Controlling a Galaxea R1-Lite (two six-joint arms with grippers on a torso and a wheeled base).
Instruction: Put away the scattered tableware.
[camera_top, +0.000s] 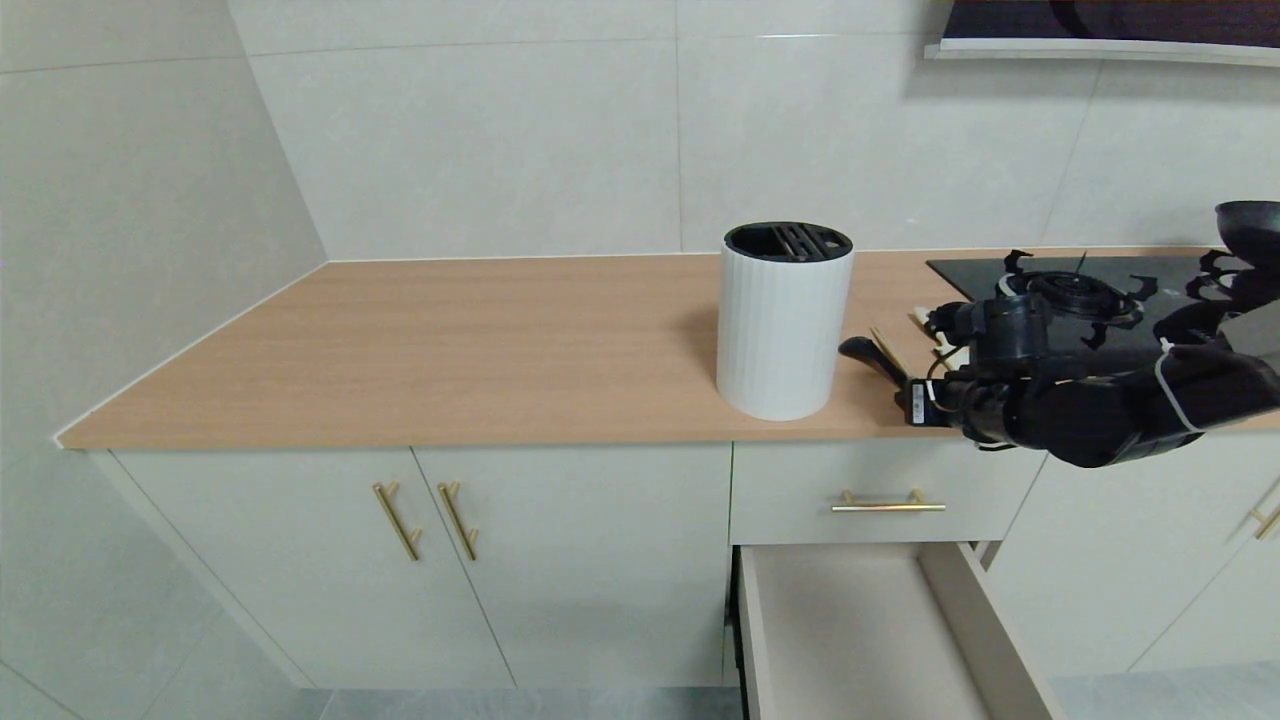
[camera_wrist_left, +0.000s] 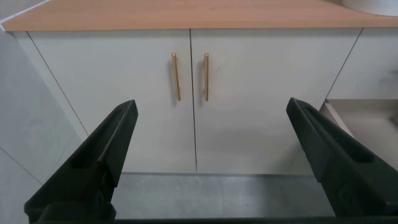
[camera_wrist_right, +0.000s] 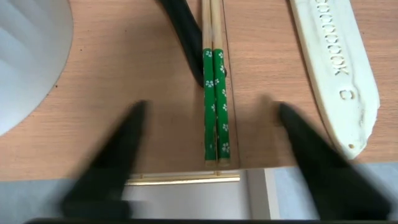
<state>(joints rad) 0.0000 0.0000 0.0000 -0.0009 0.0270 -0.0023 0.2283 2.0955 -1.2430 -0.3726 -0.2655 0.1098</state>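
A pair of wooden chopsticks with green patterned ends lies on the wooden counter, close to its front edge. A black utensil handle rests right beside them, and a white embossed handle lies further off. My right gripper hovers open over the counter's edge, with the green chopstick ends between its fingers and nothing gripped. The white ribbed utensil holder with a black slotted top stands just left of these pieces. My left gripper is open and empty, low down, facing the cabinet doors.
A black gas hob sits at the counter's right end, with a dark pot on it. Under the counter, a drawer is pulled open below a shut drawer with a gold handle. The counter left of the holder is bare.
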